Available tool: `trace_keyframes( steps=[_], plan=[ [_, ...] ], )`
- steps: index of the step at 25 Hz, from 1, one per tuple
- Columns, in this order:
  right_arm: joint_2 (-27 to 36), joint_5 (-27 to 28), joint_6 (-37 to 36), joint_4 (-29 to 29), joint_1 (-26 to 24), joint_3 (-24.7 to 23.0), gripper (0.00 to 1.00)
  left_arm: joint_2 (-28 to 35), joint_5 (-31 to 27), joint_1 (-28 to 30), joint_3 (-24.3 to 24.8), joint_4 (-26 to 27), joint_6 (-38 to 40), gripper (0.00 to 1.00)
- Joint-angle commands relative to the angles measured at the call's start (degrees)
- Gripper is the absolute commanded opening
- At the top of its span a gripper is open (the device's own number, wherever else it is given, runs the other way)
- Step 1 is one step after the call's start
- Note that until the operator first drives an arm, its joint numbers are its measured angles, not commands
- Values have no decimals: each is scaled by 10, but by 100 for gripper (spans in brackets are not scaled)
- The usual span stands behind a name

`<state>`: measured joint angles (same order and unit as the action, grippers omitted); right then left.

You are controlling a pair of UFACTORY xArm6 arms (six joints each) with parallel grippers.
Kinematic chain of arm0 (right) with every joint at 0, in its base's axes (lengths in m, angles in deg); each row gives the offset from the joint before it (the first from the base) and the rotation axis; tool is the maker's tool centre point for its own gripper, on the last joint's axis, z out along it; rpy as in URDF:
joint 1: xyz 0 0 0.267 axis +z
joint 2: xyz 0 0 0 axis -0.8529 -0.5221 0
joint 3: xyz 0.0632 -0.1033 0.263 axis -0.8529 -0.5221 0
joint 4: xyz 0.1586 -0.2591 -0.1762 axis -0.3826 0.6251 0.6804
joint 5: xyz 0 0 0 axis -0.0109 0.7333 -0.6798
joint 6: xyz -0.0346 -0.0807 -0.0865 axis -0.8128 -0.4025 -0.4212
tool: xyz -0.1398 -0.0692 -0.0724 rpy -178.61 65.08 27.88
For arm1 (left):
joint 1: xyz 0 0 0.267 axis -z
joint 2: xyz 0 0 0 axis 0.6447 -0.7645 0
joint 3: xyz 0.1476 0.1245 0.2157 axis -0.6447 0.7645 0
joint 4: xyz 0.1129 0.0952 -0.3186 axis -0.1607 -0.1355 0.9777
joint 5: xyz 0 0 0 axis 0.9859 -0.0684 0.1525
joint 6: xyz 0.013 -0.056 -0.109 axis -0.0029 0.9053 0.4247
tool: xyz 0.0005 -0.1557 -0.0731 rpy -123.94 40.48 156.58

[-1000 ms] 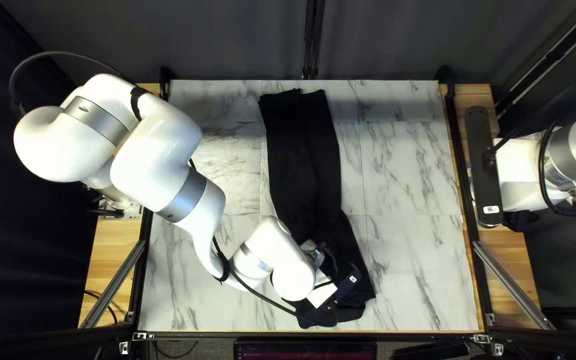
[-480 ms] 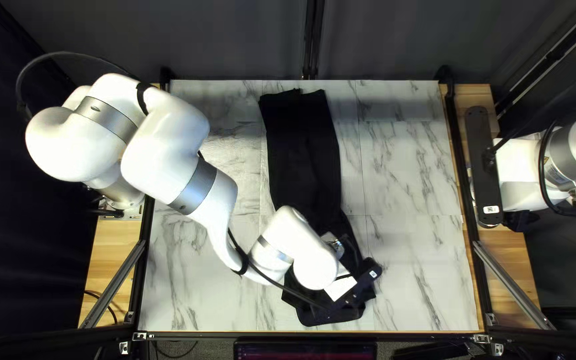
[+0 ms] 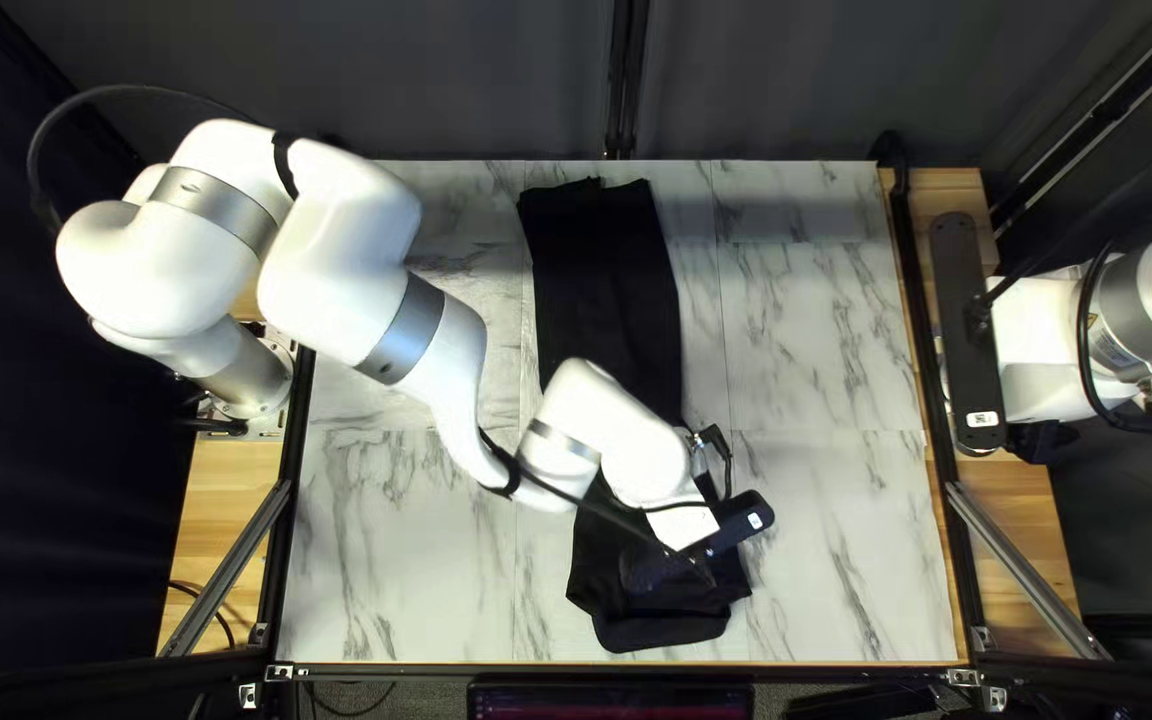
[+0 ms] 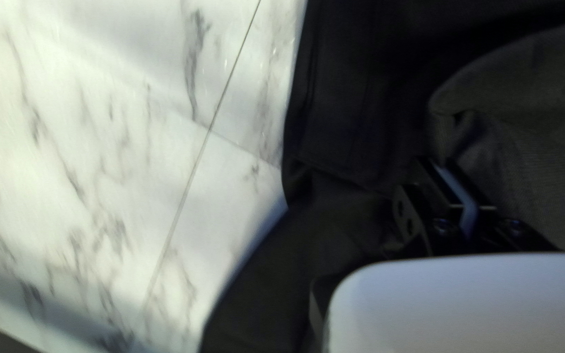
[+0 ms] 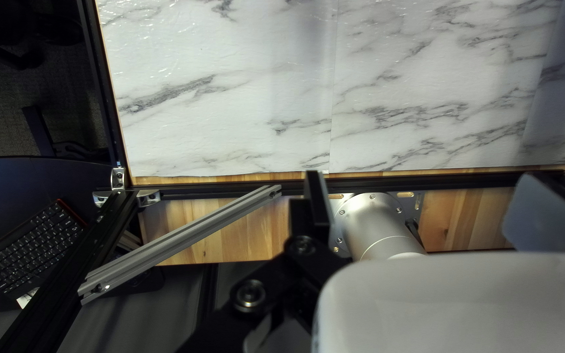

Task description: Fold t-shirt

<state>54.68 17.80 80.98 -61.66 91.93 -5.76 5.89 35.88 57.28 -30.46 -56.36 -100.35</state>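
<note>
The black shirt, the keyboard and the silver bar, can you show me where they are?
Black shirt (image 3: 606, 294): top left view, on its far part.
Keyboard (image 5: 29, 250): right wrist view, on the middle of its keys.
Silver bar (image 5: 181, 242): right wrist view, halfway along it.

The marbled surface (image 3: 843, 334) has black rails (image 3: 923, 320) along its left, right and near edges. Wood (image 3: 223, 534) shows beyond the left and right edges. 2 silver struts (image 3: 1030, 571) slant outward beside the near corners. A dark curtain (image 3: 470, 80) hangs past the far edge, a screen (image 3: 610, 702) sits past the near edge, and a keyboard (image 5: 31, 245) lies off the near-right corner.
</note>
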Motion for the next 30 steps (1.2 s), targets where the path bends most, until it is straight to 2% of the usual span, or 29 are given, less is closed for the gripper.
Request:
trace_keyframes(
  steps=[1, 3, 9, 14, 19, 25, 26, 27, 28, 29, 30],
  plan=[
    [0, 0, 0, 0, 0, 0, 100, 36, -20, 24, 17, -27, 35, 100],
    [0, 0, 0, 0, 0, 0, 100, 44, -31, 33, 22, -45, 65, 100],
    [0, 0, 0, 0, 0, 0, 100, 52, -60, 44, 63, -120, 224, 100],
    [0, 0, 0, 0, 0, 0, 100, 10, -125, 66, 33, -162, 345, 100],
    [0, 0, 0, 0, 0, 0, 100, -14, -161, 72, 14, -185, 392, 100],
    [0, 0, 0, 0, 0, 0, 100, -8, -145, 67, 17, -198, 395, 99],
    [0, 0, 0, 0, 0, 0, 100, -7, -138, 64, 18, -200, 393, 85],
    [0, 0, 0, 0, 0, 0, 100, -8, -136, 63, 17, -201, 391, 65],
    [0, 0, 0, 0, 0, 0, 100, -9, -130, 60, 17, -203, 388, 27],
    [0, 0, 0, 0, 0, 0, 100, -9, -122, 57, 18, -205, 386, 3],
    [0, 0, 0, 0, 0, 0, 100, -10, -117, 54, 18, -205, 384, 2]
  ],
)
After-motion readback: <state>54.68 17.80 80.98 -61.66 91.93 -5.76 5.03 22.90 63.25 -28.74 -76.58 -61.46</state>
